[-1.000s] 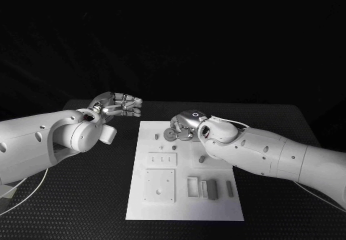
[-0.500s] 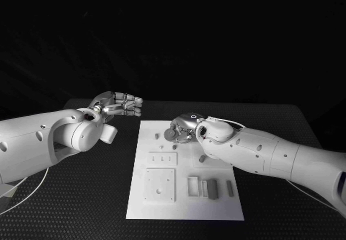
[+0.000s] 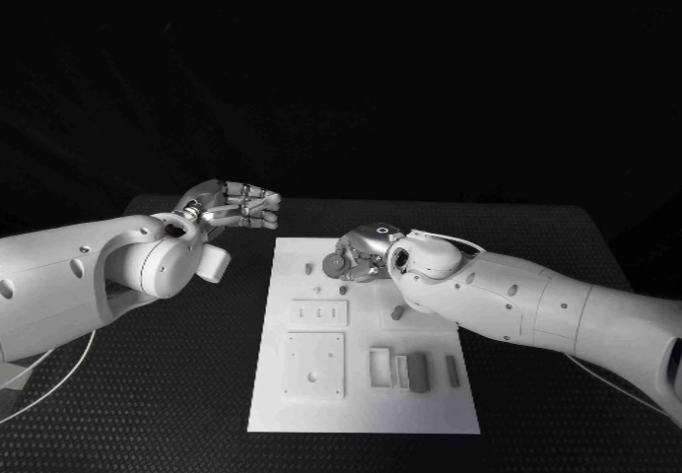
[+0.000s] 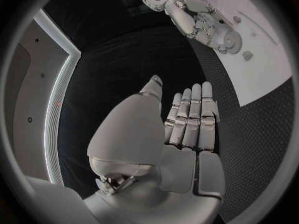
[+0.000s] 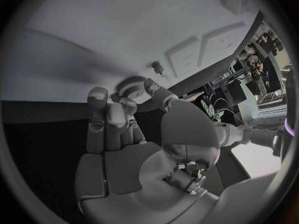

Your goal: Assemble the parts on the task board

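The white task board [image 3: 363,404] lies in the middle of the black table. My right hand [image 3: 367,248] hovers over the board's far end and pinches a round toothed gear [image 3: 338,263] between thumb and fingers; the gear [image 5: 132,84] hangs close above the board [image 5: 124,25], near a small upright peg [image 5: 157,66]. My left hand [image 3: 232,207] hangs over the table left of the board's far corner, its fingers [image 4: 190,112] straight and side by side, nothing in it. The left wrist view shows the right hand [image 4: 199,22] with the gear [image 4: 231,41].
Small pegs [image 3: 308,267] [image 3: 346,290] [image 3: 398,312] stand on the board's far half. Two square plates [image 3: 320,312] [image 3: 314,365] sit on its left side. Narrow blocks [image 3: 381,367] [image 3: 418,373] [image 3: 452,370] lie at its near right.
My right hand has sunk slightly toward the board with the gear still in it. The left arm has not moved.
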### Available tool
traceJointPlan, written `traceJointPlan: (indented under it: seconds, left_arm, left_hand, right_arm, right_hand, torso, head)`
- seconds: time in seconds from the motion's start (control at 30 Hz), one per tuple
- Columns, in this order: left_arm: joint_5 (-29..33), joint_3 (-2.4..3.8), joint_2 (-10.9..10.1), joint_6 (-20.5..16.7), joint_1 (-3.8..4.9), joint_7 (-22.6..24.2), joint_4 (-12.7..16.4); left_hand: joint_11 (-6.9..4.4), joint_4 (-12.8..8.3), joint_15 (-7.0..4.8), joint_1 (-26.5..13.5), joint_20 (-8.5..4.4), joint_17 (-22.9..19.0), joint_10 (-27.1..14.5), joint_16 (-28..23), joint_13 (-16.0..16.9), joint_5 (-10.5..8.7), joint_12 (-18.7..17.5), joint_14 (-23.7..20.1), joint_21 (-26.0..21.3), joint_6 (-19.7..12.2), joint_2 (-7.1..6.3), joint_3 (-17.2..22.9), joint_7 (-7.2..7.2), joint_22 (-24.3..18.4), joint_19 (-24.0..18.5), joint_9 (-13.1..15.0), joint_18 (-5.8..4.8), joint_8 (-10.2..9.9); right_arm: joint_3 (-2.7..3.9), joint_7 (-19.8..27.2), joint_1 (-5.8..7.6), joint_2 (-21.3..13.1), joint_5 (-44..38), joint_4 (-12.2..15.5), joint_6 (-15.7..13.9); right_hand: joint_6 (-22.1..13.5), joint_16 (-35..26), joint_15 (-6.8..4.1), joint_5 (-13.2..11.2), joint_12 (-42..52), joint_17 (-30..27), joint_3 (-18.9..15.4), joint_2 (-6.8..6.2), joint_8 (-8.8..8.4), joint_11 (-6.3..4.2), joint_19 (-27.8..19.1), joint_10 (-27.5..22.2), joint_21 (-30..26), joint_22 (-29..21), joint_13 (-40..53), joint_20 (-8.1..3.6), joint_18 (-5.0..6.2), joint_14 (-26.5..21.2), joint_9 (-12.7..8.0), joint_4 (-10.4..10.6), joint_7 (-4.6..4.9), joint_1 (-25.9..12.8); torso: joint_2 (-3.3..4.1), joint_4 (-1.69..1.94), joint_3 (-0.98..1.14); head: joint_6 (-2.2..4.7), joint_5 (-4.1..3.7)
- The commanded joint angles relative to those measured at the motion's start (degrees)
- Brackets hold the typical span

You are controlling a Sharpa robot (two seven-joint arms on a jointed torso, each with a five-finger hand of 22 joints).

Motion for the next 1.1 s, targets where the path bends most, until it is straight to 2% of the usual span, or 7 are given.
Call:
traceJointPlan:
  seconds: [0.03, 0.23, 0.37, 0.43, 0.57, 0.9, 1.1]
  left_arm:
    - [-0.1, 0.03, 0.1, 0.6, 0.05, 0.4, 0.0]
    - [-0.1, 0.03, -0.1, 0.1, 0.05, 0.6, -0.1]
    - [-0.1, 0.03, -0.2, -0.3, 0.05, 0.7, -0.1]
    - [-0.1, 0.03, -0.3, -0.3, 0.05, 0.7, -0.1]
    - [-0.1, 0.0, -0.2, -0.2, 0.02, 0.8, -0.4]
    - [0.0, -0.03, 0.1, 0.9, -0.71, 0.9, -2.1]
    - [0.0, -0.03, 0.3, 1.2, -1.09, 0.9, -2.8]
  left_hand:
    - [0.04, 0.1, 0.27, -0.1, 0.11, 0.1, -0.3, -0.3, -0.1, -0.16, -0.4, 0.2, -0.3, -0.5, 0.0, -0.3, 0.92, 0.0, 0.2, -0.1, 1.16, -0.3]
    - [0.05, 0.0, 0.26, -0.1, 0.11, 0.1, -0.3, -0.3, -0.1, -0.16, -0.4, 0.2, -0.4, -0.5, 0.0, -0.3, 0.93, 0.0, 0.2, -0.1, 1.16, -0.3]
    - [0.05, 0.0, 0.28, -0.1, 0.13, 0.1, -0.3, -0.4, -0.1, -0.16, -0.4, 0.1, -0.4, -0.5, -0.12, -0.3, 0.91, 0.0, 0.1, -0.1, 1.15, -0.3]
    - [0.05, 0.0, 0.29, -0.1, 0.14, 0.1, -0.3, -0.4, -0.1, -0.16, -0.4, 0.0, -0.5, -0.5, -0.15, -0.3, 0.91, -0.1, 0.1, -0.1, 1.14, -0.3]
    - [0.06, 0.0, 0.35, -0.1, 0.18, 0.1, -0.4, -0.6, -0.1, -0.16, -0.4, -0.1, -0.6, -0.5, -0.2, -0.3, 0.89, -0.1, 0.0, -0.1, 1.11, -0.3]
    - [0.01, 0.0, 0.36, 0.0, 0.2, 0.1, -0.2, -0.7, -0.1, -0.15, -0.3, -0.1, -0.6, -0.4, 0.01, -0.2, 0.75, -0.1, 0.0, 0.0, 1.11, -0.2]
    - [-0.04, 0.0, 0.34, 0.1, 0.19, 0.2, -0.1, -0.7, -0.1, -0.16, -0.2, -0.1, -0.6, -0.3, 0.13, -0.2, 0.64, -0.1, 0.0, 0.0, 1.14, -0.1]
  right_arm:
    - [-0.05, 0.5, -0.12, -0.7, 0.2, 0.7, -3.7]
    - [0.1, 3.9, -0.11, -2.8, 4.1, 2.8, -12.8]
    - [0.99, 4.5, -0.02, -4.3, 8.2, 4.4, -16.9]
    - [1.9, 4.4, 0.09, -5.0, 9.3, 4.8, -16.4]
    - [2.38, 4.1, 0.65, -8.2, 11.0, 6.4, -15.3]
    - [2.48, 6.4, 1.64, -16.8, 12.6, 10.3, -8.9]
    - [2.47, 11.5, 2.42, -21.3, 15.1, 12.6, -6.5]
  right_hand:
    - [0.6, 0.3, 0.21, 0.1, 0.3, 0.1, 0.0, 0.54, 0.2, 0.09, 0.1, -0.3, -0.2, 0.9, 0.1, -0.24, 4.53, 0.0, -0.1, 0.0, 0.51, 0.0]
    - [1.1, 0.4, 0.18, 0.1, 0.5, 0.1, -0.1, 0.13, 0.56, 0.05, 0.2, -0.1, -0.1, 0.9, 0.0, -0.39, 4.53, 0.0, 0.2, -0.8, 0.47, 0.6]
    - [1.4, 0.3, 0.11, 0.1, 0.5, 0.1, -0.3, -0.66, 0.75, -0.04, 0.2, -0.1, -0.1, 0.9, 0.0, -0.39, 4.53, 0.0, 0.3, -1.1, 0.37, 0.6]
    - [1.4, 0.3, 0.09, 0.1, 0.4, 0.1, -0.3, -0.95, 0.76, -0.04, 0.1, -0.1, -0.1, 0.9, -0.1, -0.38, 4.53, 0.0, 0.3, -1.2, 0.38, 0.6]
    - [1.4, 0.2, 0.16, 0.1, 0.3, 0.0, -0.3, -1.46, 0.79, 0.05, 0.1, -0.2, -0.2, 0.8, -0.2, -0.35, 4.53, -0.1, 0.3, -1.1, 0.47, 0.5]
    - [4.0, -0.4, 0.61, 0.1, -0.3, -0.3, 0.4, -2.0, 2.12, 0.5, -0.5, -0.8, -0.7, 0.7, -0.6, -0.19, 4.53, -0.4, 0.9, -2.0, 0.92, 2.1]
    - [5.1, -2.3, -0.16, 0.1, -10.8, -1.0, 1.1, -1.67, 2.46, -0.33, -3.0, -5.5, -2.0, 0.7, -7.9, 0.81, 4.37, -2.7, 1.0, -4.6, 0.03, 4.2]
  torso:
    - [-0.01, 0.05, 0.07]
    - [-0.06, -0.1, 0.1]
    - [-0.04, -0.24, 0.2]
    - [-0.04, -0.29, 0.25]
    - [-0.1, -0.55, 0.38]
    - [-0.5, -1.71, 1.14]
    - [-0.83, -2.36, 1.51]
  head:
    - [0.06, -0.03]
    - [0.26, 0.08]
    - [0.57, 0.12]
    - [0.69, 0.03]
    - [0.95, 0.0]
    - [1.42, 0.29]
    - [1.46, 0.43]
